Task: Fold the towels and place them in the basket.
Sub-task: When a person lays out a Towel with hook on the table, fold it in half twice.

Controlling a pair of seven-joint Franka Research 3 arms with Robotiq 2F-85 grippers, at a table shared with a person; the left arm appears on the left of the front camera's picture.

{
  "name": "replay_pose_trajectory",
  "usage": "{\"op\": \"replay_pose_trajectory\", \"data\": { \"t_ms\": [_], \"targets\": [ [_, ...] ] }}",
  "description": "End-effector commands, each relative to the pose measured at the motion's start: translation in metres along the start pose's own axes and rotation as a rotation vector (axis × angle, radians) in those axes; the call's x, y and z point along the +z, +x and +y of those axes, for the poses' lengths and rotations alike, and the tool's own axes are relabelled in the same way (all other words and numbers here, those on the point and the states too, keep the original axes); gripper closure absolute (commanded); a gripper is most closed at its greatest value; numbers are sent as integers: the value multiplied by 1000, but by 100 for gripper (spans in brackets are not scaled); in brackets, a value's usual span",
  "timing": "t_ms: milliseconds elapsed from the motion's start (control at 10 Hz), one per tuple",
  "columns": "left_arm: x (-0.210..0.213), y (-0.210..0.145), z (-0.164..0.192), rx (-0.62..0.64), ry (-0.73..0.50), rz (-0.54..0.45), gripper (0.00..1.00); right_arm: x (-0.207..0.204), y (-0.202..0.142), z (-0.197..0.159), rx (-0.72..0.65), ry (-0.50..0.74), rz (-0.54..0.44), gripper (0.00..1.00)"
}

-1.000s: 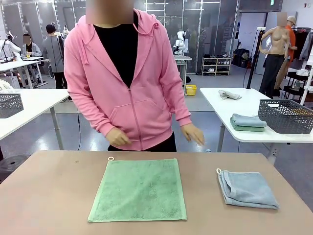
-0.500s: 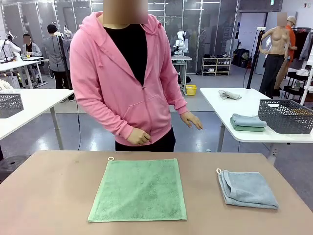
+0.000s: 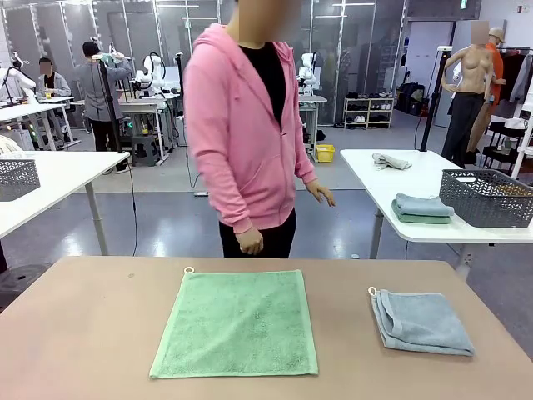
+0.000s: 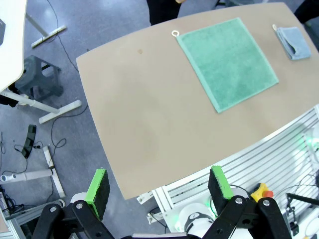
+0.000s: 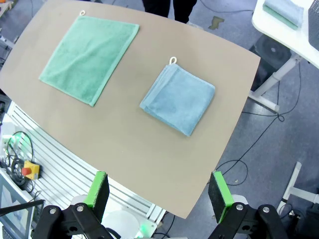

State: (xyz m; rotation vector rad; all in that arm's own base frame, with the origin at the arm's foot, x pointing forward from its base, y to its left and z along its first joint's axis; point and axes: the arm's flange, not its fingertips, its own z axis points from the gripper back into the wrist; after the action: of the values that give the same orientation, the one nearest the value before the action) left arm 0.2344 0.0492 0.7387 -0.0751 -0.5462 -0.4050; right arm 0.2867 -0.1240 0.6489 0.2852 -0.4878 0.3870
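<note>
A green towel (image 3: 236,322) lies spread flat on the brown table, a small loop at its far left corner; it also appears as the green towel (image 4: 227,60) and green towel (image 5: 89,57) in the wrist views. To its right a light blue-grey towel (image 3: 420,321) lies folded, loop at its far left corner, seen too as the blue-grey towel (image 5: 178,98) and blue-grey towel (image 4: 295,42). My left gripper (image 4: 159,185) hangs open high above the table's near left edge. High over the near right edge, my right gripper (image 5: 158,189) is open too. No basket stands on this table.
A person in a pink hoodie (image 3: 246,125) stands at the far side, turned sideways, hands off the table (image 3: 92,333). A white side table (image 3: 400,187) at the right carries folded towels (image 3: 422,207) and a dark mesh basket (image 3: 487,197). Another basket (image 3: 17,177) sits at left.
The person has straightened up, pulled both hands back from the table and turned to the right. The towels have not moved.
</note>
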Motion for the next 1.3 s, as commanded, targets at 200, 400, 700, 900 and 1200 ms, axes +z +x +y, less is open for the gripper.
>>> {"op": "replay_pose_trajectory", "data": {
  "t_ms": [200, 400, 700, 900, 1200],
  "targets": [
    [-1, 20, -61, -463, 42, 27, 0, -14, 1, 66, 490, -45, 67, 0],
    [-19, 26, -81, -663, 21, 30, 0, -39, 1, 105, 755, -34, 136, 0],
    [-73, 36, -127, -936, 6, 66, 0, -106, 1, 154, 1011, 26, 226, 0],
    [-124, 38, -160, -1020, 10, 84, 0, -154, -3, 182, 1083, 19, 251, 0],
    [-155, 35, -169, -967, -15, 177, 0, -181, -9, 200, 1082, -5, 219, 0]
  ]
}}
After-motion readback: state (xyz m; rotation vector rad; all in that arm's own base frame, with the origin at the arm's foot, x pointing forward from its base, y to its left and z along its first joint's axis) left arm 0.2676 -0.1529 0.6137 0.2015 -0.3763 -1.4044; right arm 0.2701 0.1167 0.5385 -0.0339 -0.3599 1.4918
